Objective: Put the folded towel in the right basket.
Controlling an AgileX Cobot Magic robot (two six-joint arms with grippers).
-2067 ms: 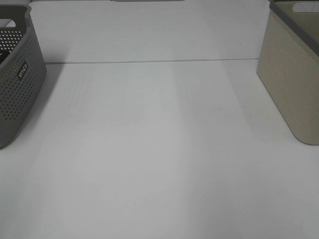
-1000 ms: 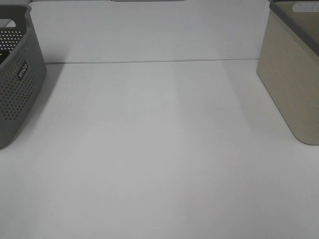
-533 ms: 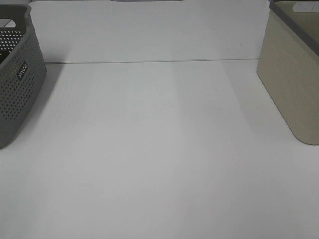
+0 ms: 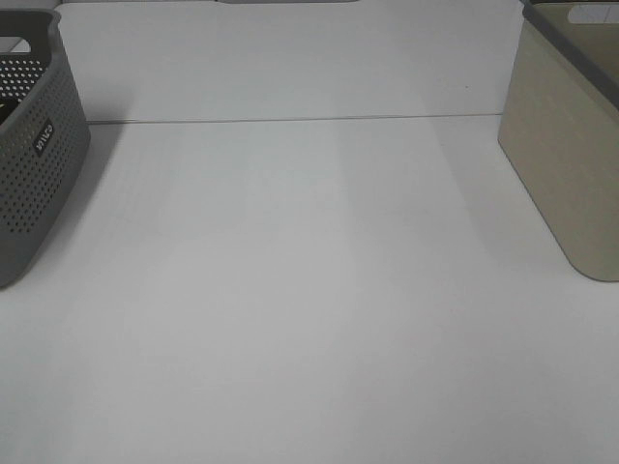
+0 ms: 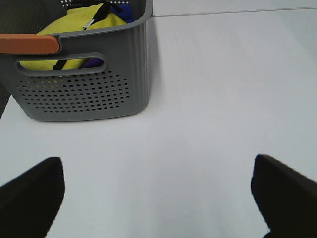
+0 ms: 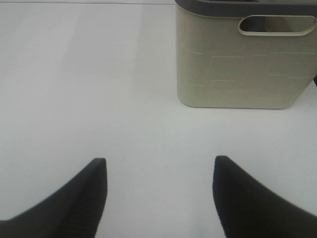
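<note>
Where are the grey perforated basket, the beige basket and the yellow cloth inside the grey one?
grey perforated basket (image 5: pixel 81 91), left wrist view, on its perforated front wall.
beige basket (image 6: pixel 237 69), right wrist view, on its patterned side wall.
yellow cloth (image 5: pixel 81 22), left wrist view, on the bundle's top, above the rim.

A lab-style test bench – bare white table (image 4: pixel 309 290), grey basket (image 4: pixel 34 155) and beige basket (image 4: pixel 566 145) at its sides
</note>
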